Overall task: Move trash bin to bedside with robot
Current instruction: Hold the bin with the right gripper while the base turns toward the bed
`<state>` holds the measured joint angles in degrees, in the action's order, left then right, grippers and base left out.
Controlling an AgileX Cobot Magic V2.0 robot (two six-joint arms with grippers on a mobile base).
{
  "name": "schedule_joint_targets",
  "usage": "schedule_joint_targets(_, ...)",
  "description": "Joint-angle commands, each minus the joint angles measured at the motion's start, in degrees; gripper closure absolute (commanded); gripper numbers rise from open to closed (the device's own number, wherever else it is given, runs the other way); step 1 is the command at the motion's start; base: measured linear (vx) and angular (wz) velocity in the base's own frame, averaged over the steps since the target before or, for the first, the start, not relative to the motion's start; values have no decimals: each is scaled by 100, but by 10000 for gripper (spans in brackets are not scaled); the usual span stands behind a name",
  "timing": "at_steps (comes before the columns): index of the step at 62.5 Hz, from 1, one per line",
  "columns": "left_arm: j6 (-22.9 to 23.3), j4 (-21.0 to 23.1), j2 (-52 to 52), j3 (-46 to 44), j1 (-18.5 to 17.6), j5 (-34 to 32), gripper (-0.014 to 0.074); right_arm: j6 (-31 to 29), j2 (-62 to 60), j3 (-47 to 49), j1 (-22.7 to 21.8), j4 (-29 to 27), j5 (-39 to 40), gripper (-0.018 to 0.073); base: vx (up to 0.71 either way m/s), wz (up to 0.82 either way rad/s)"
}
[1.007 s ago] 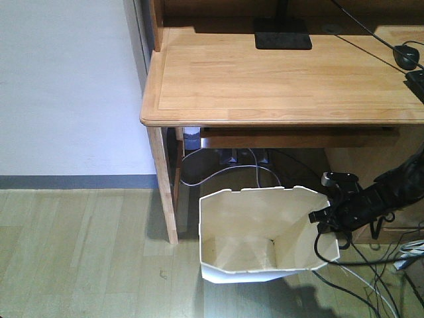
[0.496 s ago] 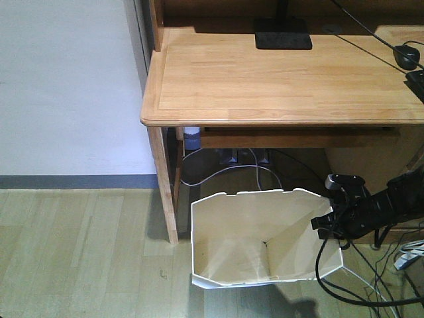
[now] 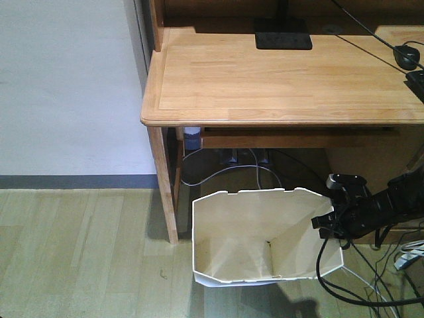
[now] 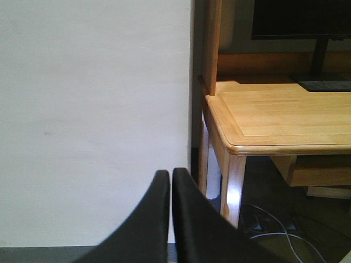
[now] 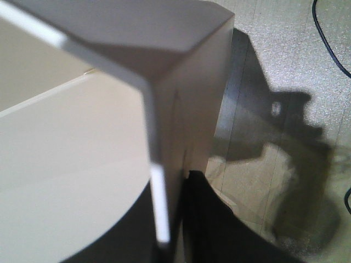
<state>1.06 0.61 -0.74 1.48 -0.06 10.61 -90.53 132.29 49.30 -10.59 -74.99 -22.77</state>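
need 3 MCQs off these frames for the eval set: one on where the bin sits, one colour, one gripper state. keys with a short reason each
1. Where is the trash bin?
A. On top of the desk
B. Held up off the floor in front of the desk
C. Against a bed

2. What colour is the stand base on the desk?
A. Black
B. White
C. Red

3. How do the fingers of the right gripper sit?
A. Open in free air above the desk
B. Shut on a cable
C. One on each side of the trash bin's wall

Key:
1 B: the front view shows it held up off the floor in front of the desk, below the desk edge.
2 A: it is a flat black plate.
3 C: the right wrist view shows the wall's edge running between the dark fingers.
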Motion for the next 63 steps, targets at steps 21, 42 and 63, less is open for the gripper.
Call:
schedule_joint_targets(21,32,47,-81,108,-13,-449,603,-19,-442,65,-24,-272,-983,564,-1,5)
schedule_joint_targets(42,32,47,-81,108,-13,-449,603,-19,-442,65,-24,-272,-983,564,-5,21)
schedule_joint_targets(63,32,47,-81,108,-13,-449,603,-19,-442,65,-24,-272,-983,564,-3,39)
